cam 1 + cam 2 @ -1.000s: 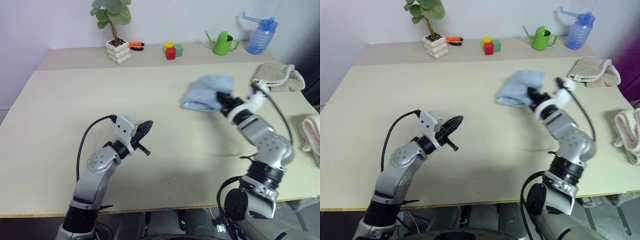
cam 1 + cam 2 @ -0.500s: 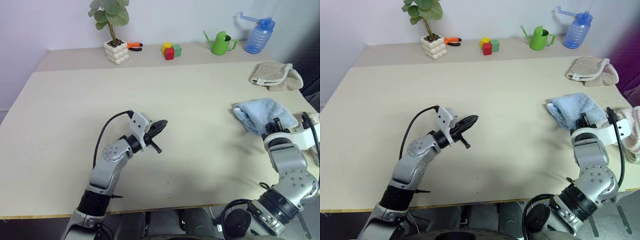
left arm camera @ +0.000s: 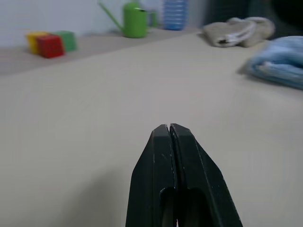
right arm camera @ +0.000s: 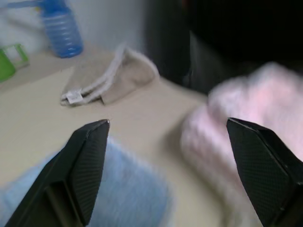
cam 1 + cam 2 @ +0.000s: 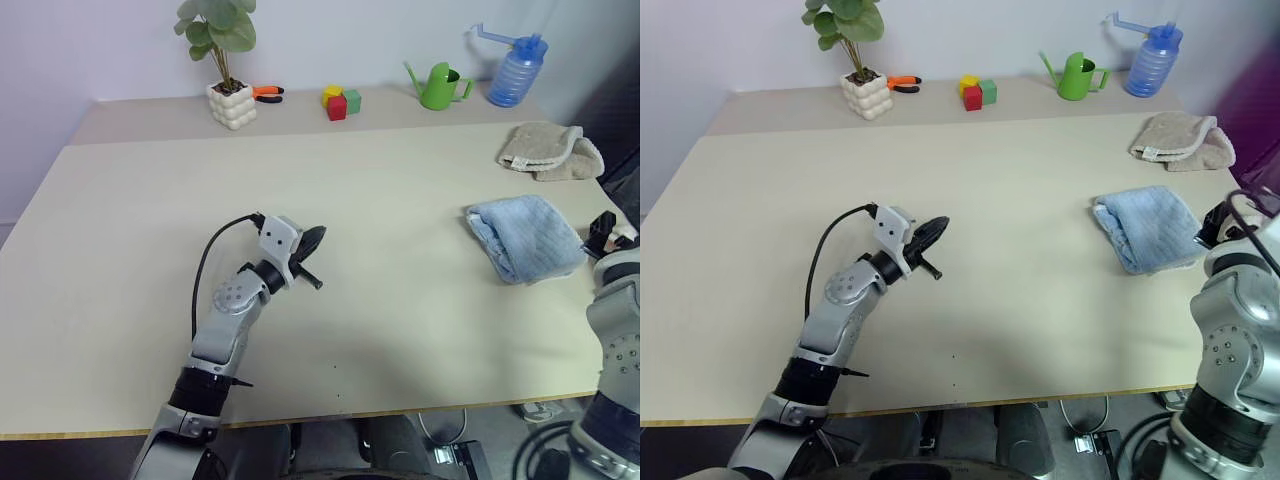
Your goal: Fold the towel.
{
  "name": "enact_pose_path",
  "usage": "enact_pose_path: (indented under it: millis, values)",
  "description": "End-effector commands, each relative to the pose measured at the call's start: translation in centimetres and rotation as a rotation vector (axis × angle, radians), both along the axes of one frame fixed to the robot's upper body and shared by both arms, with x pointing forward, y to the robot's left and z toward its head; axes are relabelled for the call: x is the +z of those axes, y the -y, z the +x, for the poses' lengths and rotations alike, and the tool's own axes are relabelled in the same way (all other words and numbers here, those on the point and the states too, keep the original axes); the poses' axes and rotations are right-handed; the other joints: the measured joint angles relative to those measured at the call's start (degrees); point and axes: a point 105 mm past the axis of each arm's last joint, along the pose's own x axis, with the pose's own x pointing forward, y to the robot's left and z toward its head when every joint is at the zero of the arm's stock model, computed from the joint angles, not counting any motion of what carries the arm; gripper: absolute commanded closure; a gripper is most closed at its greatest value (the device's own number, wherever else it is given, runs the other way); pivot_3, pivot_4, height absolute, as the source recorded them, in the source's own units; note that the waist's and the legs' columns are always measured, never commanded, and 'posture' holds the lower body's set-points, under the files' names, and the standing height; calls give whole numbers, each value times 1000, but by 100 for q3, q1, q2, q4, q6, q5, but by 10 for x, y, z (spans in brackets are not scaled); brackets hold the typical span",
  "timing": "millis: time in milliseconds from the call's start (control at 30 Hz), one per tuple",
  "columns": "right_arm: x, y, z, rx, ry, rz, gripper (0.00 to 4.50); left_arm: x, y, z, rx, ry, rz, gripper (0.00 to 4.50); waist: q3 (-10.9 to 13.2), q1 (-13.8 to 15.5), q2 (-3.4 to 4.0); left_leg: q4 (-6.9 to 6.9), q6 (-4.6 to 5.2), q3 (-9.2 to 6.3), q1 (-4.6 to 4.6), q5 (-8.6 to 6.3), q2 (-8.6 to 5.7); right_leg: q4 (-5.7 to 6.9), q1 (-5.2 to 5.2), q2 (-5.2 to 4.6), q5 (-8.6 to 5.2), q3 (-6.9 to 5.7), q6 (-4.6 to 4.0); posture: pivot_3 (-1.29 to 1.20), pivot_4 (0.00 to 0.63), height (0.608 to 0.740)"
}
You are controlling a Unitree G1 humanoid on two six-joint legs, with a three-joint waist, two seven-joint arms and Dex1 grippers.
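The worktop (image 5: 120,200) is wide and bare in the middle, and the big change is over on my right side: the towel (image 5: 524,236) is down now. A second ago I was carrying it bunched above the middle of the worktop in my right end effector; half a second ago it was just landing near the right edge. Now it lies flat there as a folded blue pad, just this side of the beige towel (image 5: 550,150), with the pale pink cloth (image 4: 246,137) off beyond it at the edge.

My right end effector (image 4: 168,156) has let go. In the right wrist view its two fingers stand wide apart with nothing between them, and in the head view it has pulled back clear of the towel toward the worktop's right edge. So that's a clean release, with no cloth trailing.

My left end effector (image 5: 313,240) is clenched shut on nothing, fingertips pressed together in the left wrist view. It hangs over the open middle of the worktop, well apart from the towel, having eased forward a little over the last second.

What does that mean for the job? I'd say the folding looks essentially finished: the towel sits doubled over, edges roughly together, set aside in a tidy pad. The near edge seems a touch uneven, but I can't tell whether it needs squaring. The plant pot (image 5: 236,102) and watering can (image 5: 438,88) at the back are unmoved.
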Motion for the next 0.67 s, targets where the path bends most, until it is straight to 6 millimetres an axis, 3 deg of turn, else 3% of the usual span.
enact_pose_path:
  millis: [33,167,267,500,667]
  values:
    - [13,-48,19,268,-7,-200,521,12,-21,8,109,64,2,4500,1,2,-2,0,0,0,2,0,0,0,1,0,0,1,0,0,150,731]
    - [-2,-96,36,605,-56,-176,521,12,-33,3,119,71,23,4500,3,33,-5,2,0,-5,2,0,4,-6,8,3,0,0,0,0,150,731]
    - [-7,-117,40,756,-65,-171,521,8,-42,-1,128,57,43,4500,3,67,-6,3,0,-8,-1,0,2,-12,9,0,0,-1,0,0,150,731]
    - [-28,-143,48,1040,-149,-221,521,7,-62,-22,179,37,49,4500,6,91,-10,3,1,-7,-1,-2,0,-20,10,-5,1,-1,0,0,150,731]
    - [-29,-151,61,1108,-149,-251,521,8,-72,-27,232,27,44,4500,6,136,-10,3,0,-7,0,-1,0,-20,10,-6,1,-1,0,0,150,731]
